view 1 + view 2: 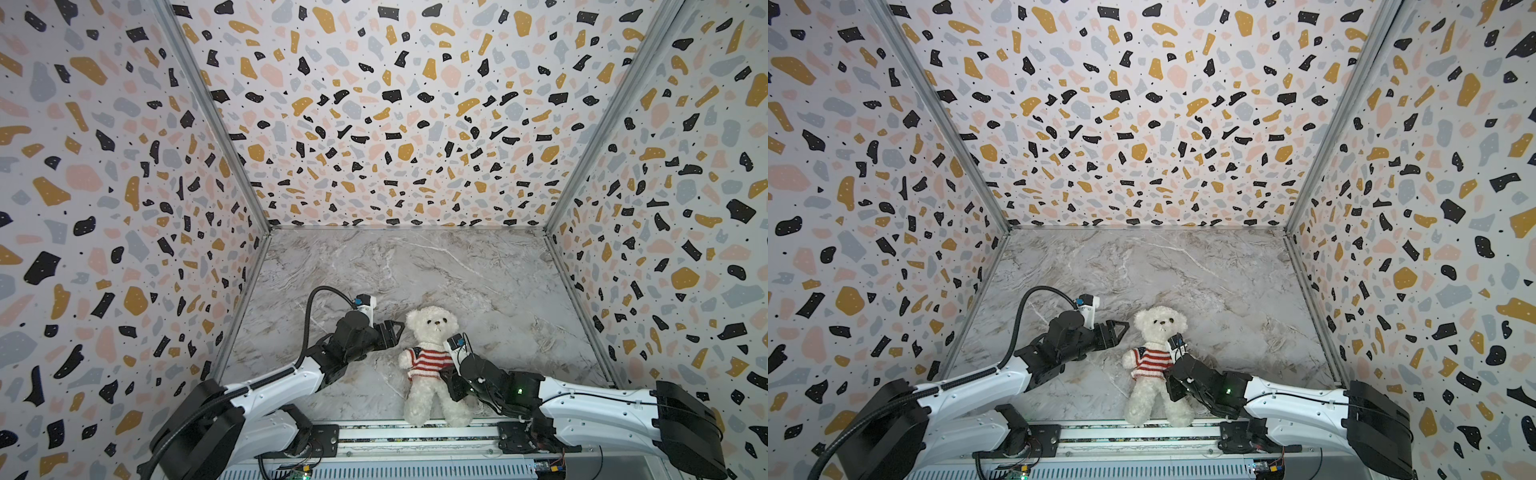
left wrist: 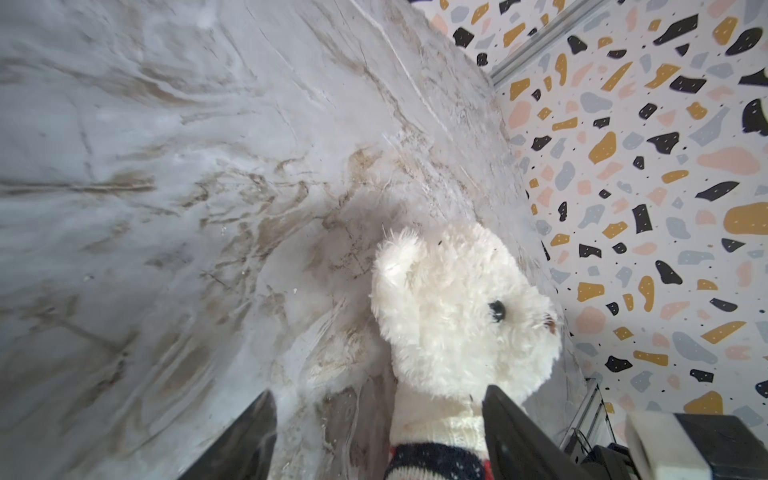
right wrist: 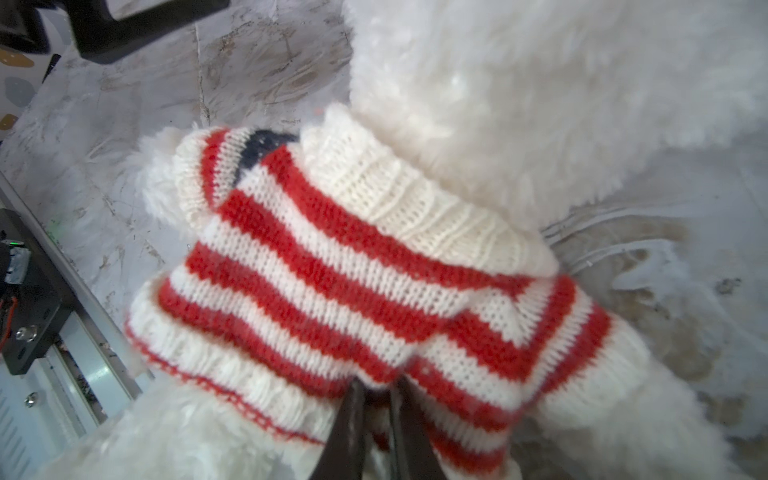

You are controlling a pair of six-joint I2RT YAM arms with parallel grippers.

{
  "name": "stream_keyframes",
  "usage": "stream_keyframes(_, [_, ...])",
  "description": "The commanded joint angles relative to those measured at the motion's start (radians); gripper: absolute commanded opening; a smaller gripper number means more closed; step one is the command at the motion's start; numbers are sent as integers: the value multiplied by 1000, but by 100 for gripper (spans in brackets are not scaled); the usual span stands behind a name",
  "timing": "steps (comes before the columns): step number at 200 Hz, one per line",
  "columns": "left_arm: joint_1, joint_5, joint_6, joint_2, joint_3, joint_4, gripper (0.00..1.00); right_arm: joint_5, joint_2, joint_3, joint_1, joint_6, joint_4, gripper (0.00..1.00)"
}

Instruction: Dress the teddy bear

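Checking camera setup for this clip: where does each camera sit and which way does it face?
Both top views: overhead behind the robot, looking down at the table; left arm, right arm show.
Left wrist: beside, facing the bear's head; open left gripper's fingers show.
Right wrist: close over the sweater; right gripper pinches its hem.
All share the bear.

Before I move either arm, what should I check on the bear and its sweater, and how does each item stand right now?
1. Striped sweater collar round the teddy bear at the neck: ok.
2. Paw out of the sleeve nearest the left tool: ok.
3. Left tool open, holding nothing: ok.
4. Right tool shut on the sweater's hem: ok.
5. Hem pulled down at the bear's back: cannot tell, hidden.
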Motion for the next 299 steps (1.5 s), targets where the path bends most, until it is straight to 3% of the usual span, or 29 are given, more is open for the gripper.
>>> stream_keyframes(1, [3,137,30,98,65,134,79,-7,6,-33,-6,4,-80,15])
stream_keyframes(27, [3,163,15,175,77,210,78,-12,-7,-55,-11,12,-69,15])
stream_keyframes(59, [3,171,-9,241,86,293,65,-14,-6,-57,-19,12,-70,15])
stream_keyframes(122, [3,219,-56,361,104,442,64,-17,-7,-66,-25,12,-69,15])
stream_keyframes(151, [3,235,-101,404,109,495,57,-15,-5,-66,-24,10,-71,15])
stream_keyframes(253, [-7,256,-166,512,137,611,46,-11,-13,-77,-32,12,-76,15])
stream_keyframes(282, [-11,252,-181,511,133,638,28,-10,-15,-77,-34,10,-77,15])
stream_keyframes(299, [-12,251,-183,504,135,642,9,-11,-19,-72,-34,10,-86,15])
